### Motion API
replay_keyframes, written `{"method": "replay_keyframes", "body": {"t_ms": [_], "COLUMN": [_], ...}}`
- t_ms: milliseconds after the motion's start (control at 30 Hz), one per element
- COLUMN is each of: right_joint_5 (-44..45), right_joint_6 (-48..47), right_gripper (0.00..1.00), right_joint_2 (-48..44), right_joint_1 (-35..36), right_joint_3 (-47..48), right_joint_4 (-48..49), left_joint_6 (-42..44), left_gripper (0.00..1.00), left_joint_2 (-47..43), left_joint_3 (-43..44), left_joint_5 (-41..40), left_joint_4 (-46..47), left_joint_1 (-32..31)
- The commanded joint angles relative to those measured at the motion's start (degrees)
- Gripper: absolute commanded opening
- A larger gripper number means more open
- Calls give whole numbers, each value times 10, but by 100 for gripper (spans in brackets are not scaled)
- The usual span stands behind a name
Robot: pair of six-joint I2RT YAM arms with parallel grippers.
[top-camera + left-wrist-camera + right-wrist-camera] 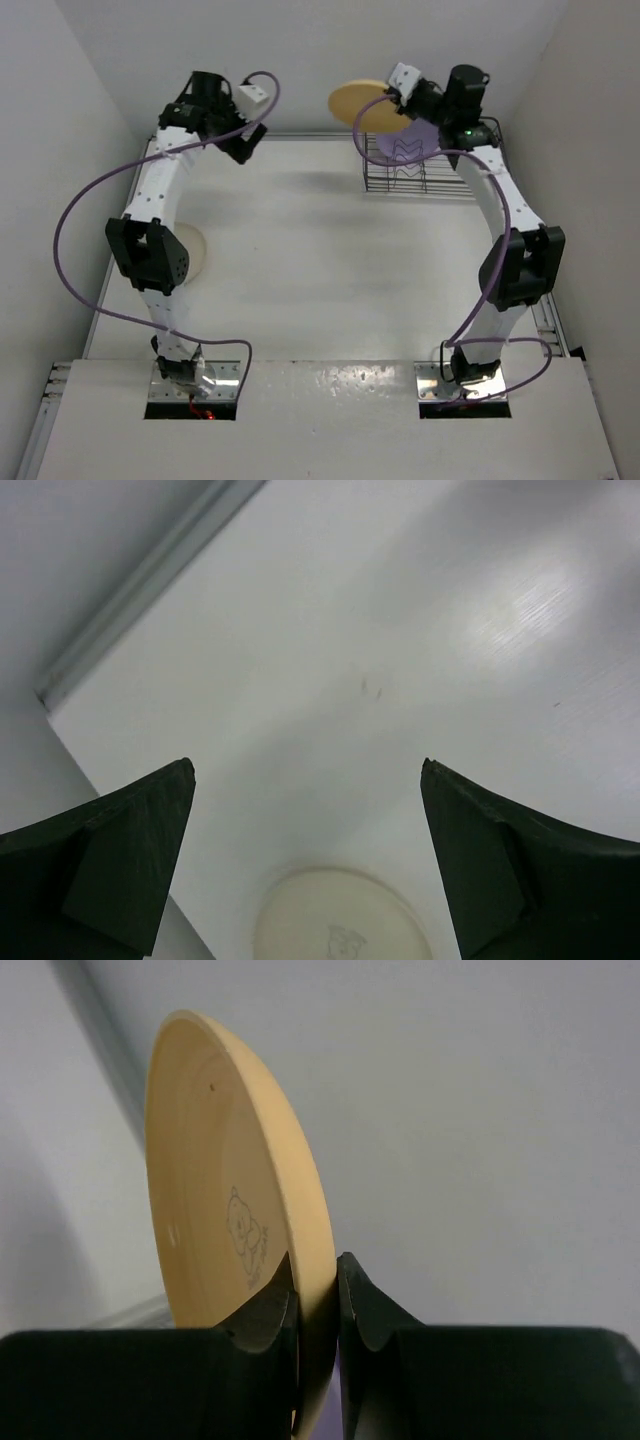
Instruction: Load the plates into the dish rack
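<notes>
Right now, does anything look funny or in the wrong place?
Nothing looks broken or spilled. Two plates are outside the dish rack: the right claw pinches the orange-yellow plate by its rim, up in the air near the rack, and the cream plate lies flat on the table, far to the rack's left.

Orange plate (362,105) upright near rack (390,182); lavender plate (420,140) racked; cream plate (195,252) flat.

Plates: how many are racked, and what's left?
Done: at least one lavender plate stands in the dish rack. In hand: the right gripper pinches the orange plate by it. To do: the cream plate lies on the table; the left gripper is open.
</notes>
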Motion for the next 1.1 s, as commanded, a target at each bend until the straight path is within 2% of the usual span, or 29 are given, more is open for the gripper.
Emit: {"method": "replay_keyframes", "body": {"t_ms": [0,33,100,200,267,333,633,933,1067], "right_joint_5": [-1,7,33,106,149,165,129,68,37], "right_joint_6": [-193,-241,-297,-333,-376,-391,-420,-479,-493], "right_gripper": [0,0,0,0,0,0,0,0,0], "right_joint_2": [1,6,11,19,41,67,118,116,126], "right_joint_1": [-36,-44,-49,-49,-50,-52,-81,-89,-95], "right_joint_3": [70,72,51,13,-13,-8,-4,2,44], "right_joint_4": [-83,-130,-133,-59,3,18,34,16,-11], "left_joint_6": [-72,-79,-85,-90,-90,-83,-67,-44,-38], "left_gripper": [100,100,100,100,100,100,100,100,100], "left_joint_2": [-37,-50,-55,-60,-40,-17,0,0,0], "left_joint_3": [-69,-120,-167,-225,-230,-230,-263,-285,-285], "left_joint_5": [-36,-54,-70,-90,-110,-117,-127,-111,-111], "left_joint_4": [27,53,75,94,99,93,88,88,88], "left_joint_1": [85,103,156,203,235,261,328,333,338]}}
